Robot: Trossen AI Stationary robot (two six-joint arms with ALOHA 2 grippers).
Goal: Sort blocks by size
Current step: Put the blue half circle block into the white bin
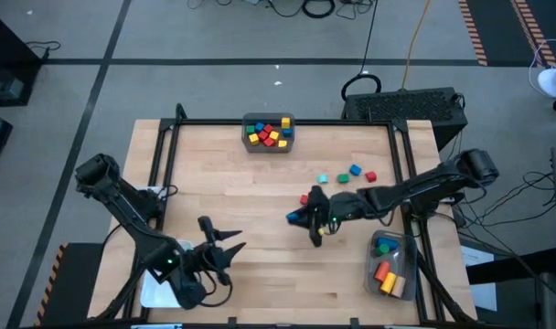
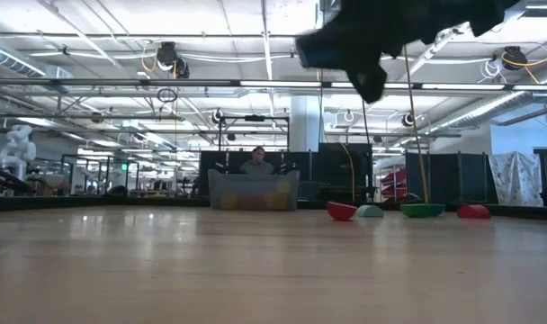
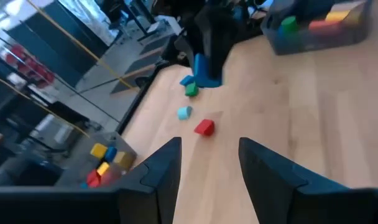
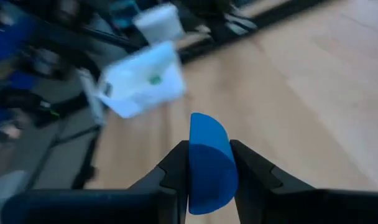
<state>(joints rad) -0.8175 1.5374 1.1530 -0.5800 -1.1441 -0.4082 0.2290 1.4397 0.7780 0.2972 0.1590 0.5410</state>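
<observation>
Right gripper [image 4: 209,163] has its fingers clamped on a blue block [image 4: 209,160], held up off the table [image 1: 260,201] mid-right. Left gripper [image 3: 209,163] sits apart at the near-left, fingers spread, empty. Farther back, loose blocks [image 1: 351,174] lie on the wood.

five loose blocks [image 3: 204,127] beyond parted end effector [image 3: 209,163].

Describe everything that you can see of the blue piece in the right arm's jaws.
The blue piece is solid blue, smooth and matte, with a rounded end that sticks out past the dark fingers of the right gripper. The jaws are closed on its two sides, and nothing else touches it. In the high view it is lifted above the wooden table, right of centre, near the loose blocks. Its far end is hidden, so its full shape is unclear.
</observation>
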